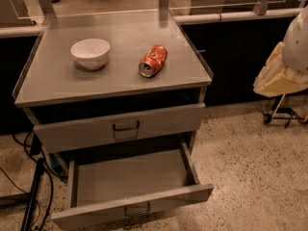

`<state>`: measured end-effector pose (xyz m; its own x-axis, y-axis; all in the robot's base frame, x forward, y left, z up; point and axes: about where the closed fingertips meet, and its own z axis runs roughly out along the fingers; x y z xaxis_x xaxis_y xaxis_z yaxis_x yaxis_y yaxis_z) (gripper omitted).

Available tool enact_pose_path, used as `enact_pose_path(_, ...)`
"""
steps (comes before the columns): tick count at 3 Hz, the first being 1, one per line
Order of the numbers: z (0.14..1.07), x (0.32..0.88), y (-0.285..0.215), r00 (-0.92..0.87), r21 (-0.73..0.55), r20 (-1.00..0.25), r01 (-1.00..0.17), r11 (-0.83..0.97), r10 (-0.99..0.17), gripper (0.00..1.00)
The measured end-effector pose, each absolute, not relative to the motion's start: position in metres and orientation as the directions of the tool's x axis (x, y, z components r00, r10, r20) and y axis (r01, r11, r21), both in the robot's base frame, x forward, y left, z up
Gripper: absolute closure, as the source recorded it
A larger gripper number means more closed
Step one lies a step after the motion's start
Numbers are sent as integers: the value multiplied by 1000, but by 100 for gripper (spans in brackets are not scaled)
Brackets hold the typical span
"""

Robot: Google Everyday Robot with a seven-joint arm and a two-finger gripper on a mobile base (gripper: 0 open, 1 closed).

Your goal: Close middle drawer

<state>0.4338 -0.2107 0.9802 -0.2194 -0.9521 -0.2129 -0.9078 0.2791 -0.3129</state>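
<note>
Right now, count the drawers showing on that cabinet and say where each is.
2. The upper drawer sits just under the tabletop; the middle drawer below it is pulled far out. Another may hide beneath it. The gripper is at the right edge.
</note>
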Motion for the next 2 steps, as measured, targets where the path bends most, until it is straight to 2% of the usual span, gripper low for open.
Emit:
enact_pose_path(1, 929, 420, -207, -237, -265, -209, -920, 288, -949, 100)
enact_pose_path(2, 847, 402, -198, -265, -147, -208, -943, 298, -941, 100)
